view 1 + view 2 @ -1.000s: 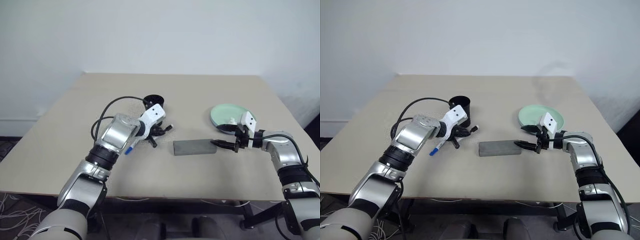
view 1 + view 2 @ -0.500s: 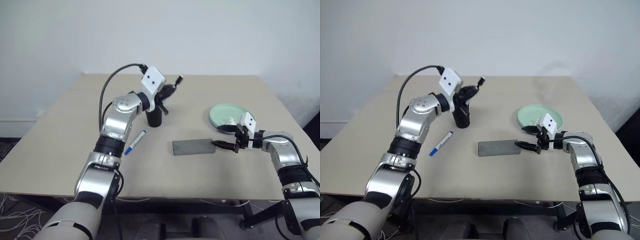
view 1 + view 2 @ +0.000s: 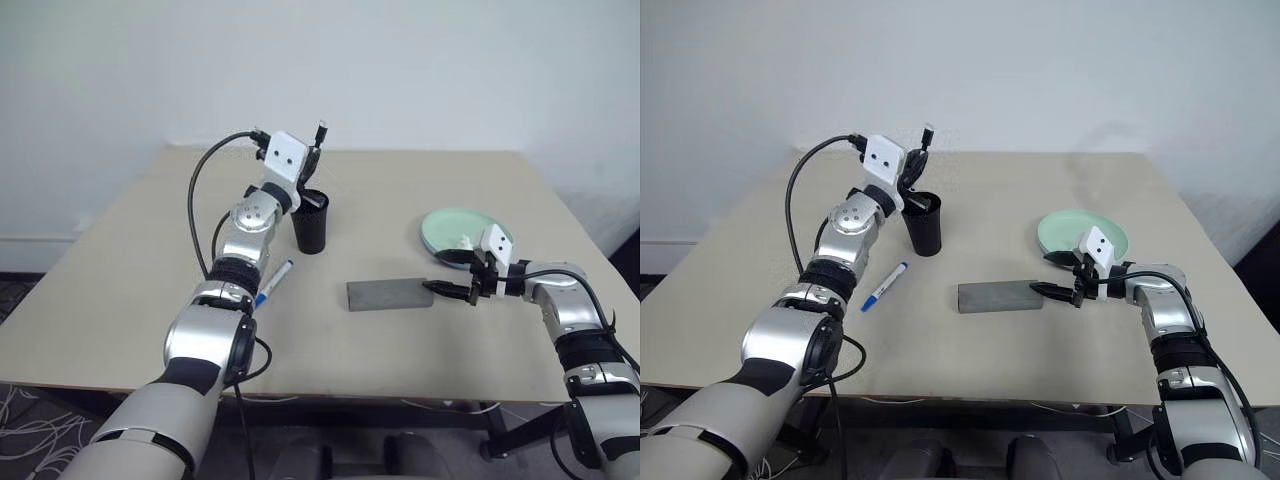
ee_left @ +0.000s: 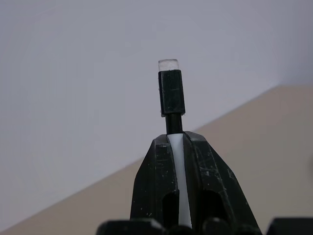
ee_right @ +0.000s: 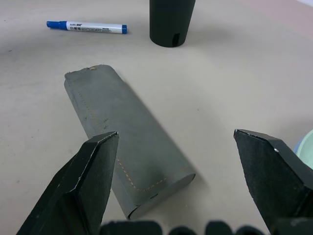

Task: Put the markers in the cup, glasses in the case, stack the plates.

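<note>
1. The left gripper (image 3: 318,140) is raised above the cup (image 3: 310,222), clamped on a marker (image 4: 171,93) whose black end sticks up past the fingertips (white barrel showing between the fingers in the left wrist view)
2. The cup stands upright on the table (image 3: 120,270), towards its far left part
3. A second marker (image 3: 273,284), white with blue ends, lies flat on the table just in front and to the left of the cup, apart from it
4. The case (image 3: 390,294) lies closed near the middle of the table, its long side running left to right
5. The right gripper (image 5: 178,171) hovers at the right end of the case with its fingers spread wide, nothing between them; whether a fingertip touches the case I cannot tell
6. The plates (image 3: 450,225) sit stacked on the right, just behind the right gripper, pale green on view with a blue rim edge beneath; a small white lump (image 3: 464,241) rests on them
</note>
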